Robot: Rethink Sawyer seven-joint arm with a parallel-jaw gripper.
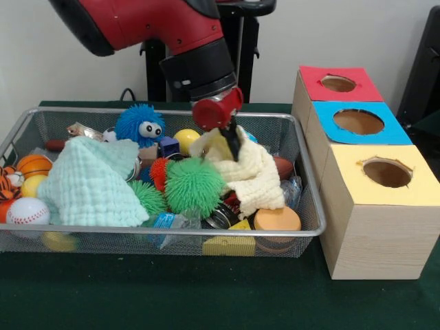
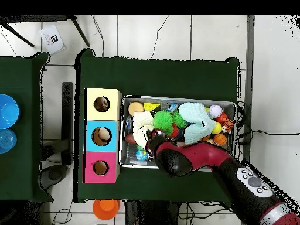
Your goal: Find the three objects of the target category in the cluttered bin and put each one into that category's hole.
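The end effector (image 1: 232,141) hangs inside the wire bin (image 1: 172,237), its dark fingers closed on the top of a cream cloth (image 1: 251,175) that drapes down over the clutter. Beside the cloth lie a green spiky ball (image 1: 194,185) and a mint cloth (image 1: 96,182). The box with red (image 1: 338,84), blue (image 1: 358,122) and yellow holes (image 1: 386,172) stands just beside the bin on the green desk (image 1: 137,295).

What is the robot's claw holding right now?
The gripper is shut on the cream cloth, pinching it at its top edge, near one corner, over the wire bin.
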